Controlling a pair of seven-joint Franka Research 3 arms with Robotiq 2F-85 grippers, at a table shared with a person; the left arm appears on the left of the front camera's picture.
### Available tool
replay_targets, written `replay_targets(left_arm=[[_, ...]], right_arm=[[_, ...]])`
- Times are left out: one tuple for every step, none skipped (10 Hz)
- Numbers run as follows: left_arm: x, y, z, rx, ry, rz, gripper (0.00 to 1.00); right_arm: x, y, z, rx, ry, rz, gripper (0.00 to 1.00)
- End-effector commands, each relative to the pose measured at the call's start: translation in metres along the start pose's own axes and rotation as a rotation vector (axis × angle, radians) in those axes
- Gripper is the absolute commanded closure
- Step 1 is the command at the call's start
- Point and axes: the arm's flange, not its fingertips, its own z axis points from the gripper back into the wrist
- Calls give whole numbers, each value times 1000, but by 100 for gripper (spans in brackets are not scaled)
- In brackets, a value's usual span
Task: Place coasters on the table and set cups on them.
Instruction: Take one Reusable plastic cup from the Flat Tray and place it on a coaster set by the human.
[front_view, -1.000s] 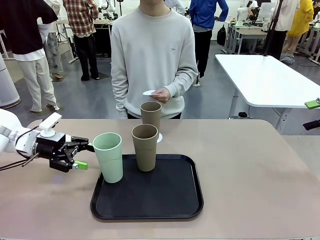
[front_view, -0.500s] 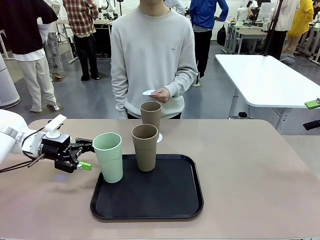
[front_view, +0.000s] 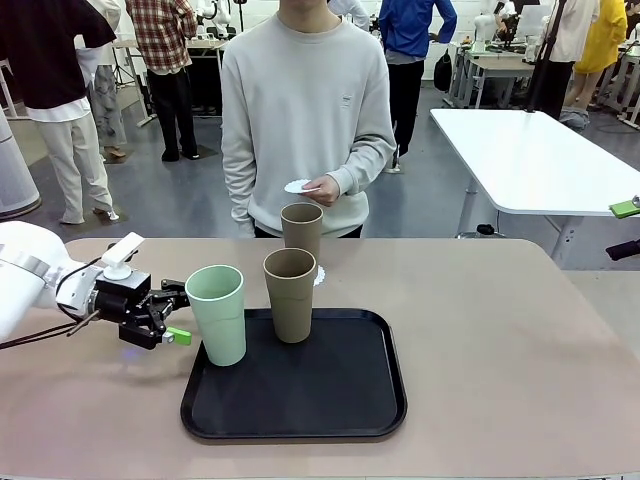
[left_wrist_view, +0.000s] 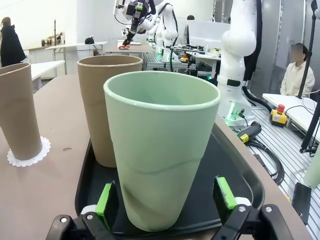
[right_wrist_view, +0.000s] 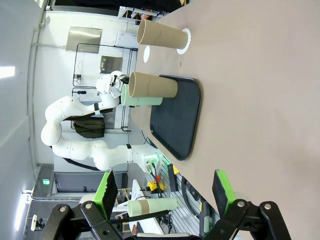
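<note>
A pale mint cup (front_view: 217, 313) stands at the left edge of the black tray (front_view: 330, 400). My left gripper (front_view: 183, 314) is open, level with the cup's lower half; in the left wrist view the mint cup (left_wrist_view: 161, 150) stands just beyond its green pads (left_wrist_view: 105, 198). A brown cup (front_view: 290, 294) stands on the tray beside it. Behind the tray, a second brown cup (front_view: 302, 232) rests on a white coaster (front_view: 319, 275) on the table (front_view: 500, 330). The person holds another coaster (front_view: 297, 186) in one hand. My right gripper (right_wrist_view: 165, 192) is open and empty, far from the cups.
The person stands at the table's far edge, behind the cups. A white table (front_view: 530, 160) stands at the back right. The beige tabletop right of the tray is bare. In the left wrist view the brown cup (left_wrist_view: 102, 110) stands close behind the mint one.
My left gripper has moved right, toward the mint cup, and its fingertips are now just short of the cup. The cups, the tray and the person's hand have stayed put.
</note>
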Motion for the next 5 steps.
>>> replay_targets(left_arm=[[-1, 9, -9, 2, -12, 7, 0], [-1, 11, -12, -6, -14, 6, 0], [-2, 11, -16, -12, -17, 4, 0], [-2, 14, -19, -24, -20, 5, 0], [-3, 15, -23, -30, -23, 1, 0]], right_arm=[[1, 0, -1, 1, -9, 8, 0], [1, 0, -1, 1, -9, 8, 0], [1, 0, -1, 1, -9, 8, 0], [1, 0, -1, 1, -9, 8, 0], [1, 0, -1, 1, -9, 8, 0]])
